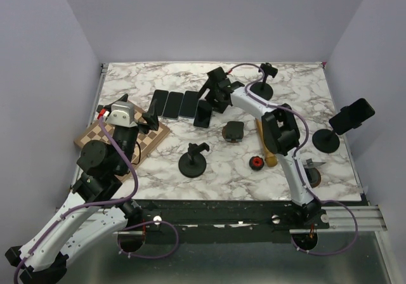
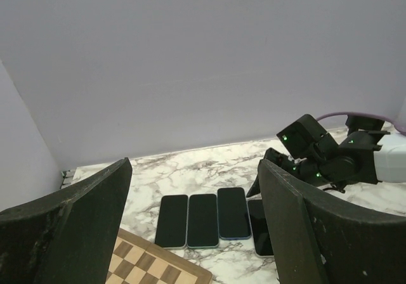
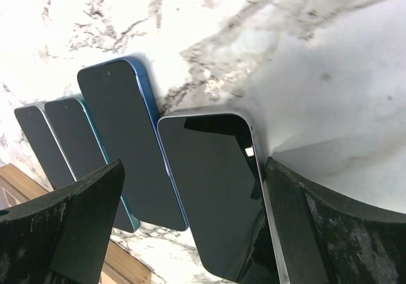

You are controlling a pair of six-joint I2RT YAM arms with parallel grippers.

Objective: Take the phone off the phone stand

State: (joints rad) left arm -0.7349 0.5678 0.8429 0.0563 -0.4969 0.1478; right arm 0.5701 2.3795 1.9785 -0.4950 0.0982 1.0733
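1. Locate the black phone (image 1: 353, 115). It is clamped, tilted, in the black round-based phone stand (image 1: 327, 140) at the right edge of the white marble bench (image 1: 228, 170). Neither gripper is near it.

2. Check the right gripper (image 3: 195, 167). It sits towards the far edge, about mid-width, with its jaws spread wide. In the right wrist view, a dark-screened phone with a silver rim (image 3: 212, 208) lies flat on the marble between the two fingers (image 3: 330, 233). Its right edge runs close along the right-hand finger, but you cannot tell whether they touch. The left-hand finger stands clear of it.

3. Note the row of three flat phones (image 1: 172, 103) just to the left of that phone. They lie side by side, screens up, and the nearest one has a blue edge.

4. Check the left gripper (image 2: 193, 165). It hangs over the wooden chessboard (image 1: 152, 141) near the left edge, with its jaws wide apart and nothing between them. Its camera looks towards the phone row and the right arm's wrist.

5. Note two more black stands, both without a phone: one (image 1: 192, 162) towards the near edge at mid-width, and one (image 1: 265, 87) towards the far right corner.
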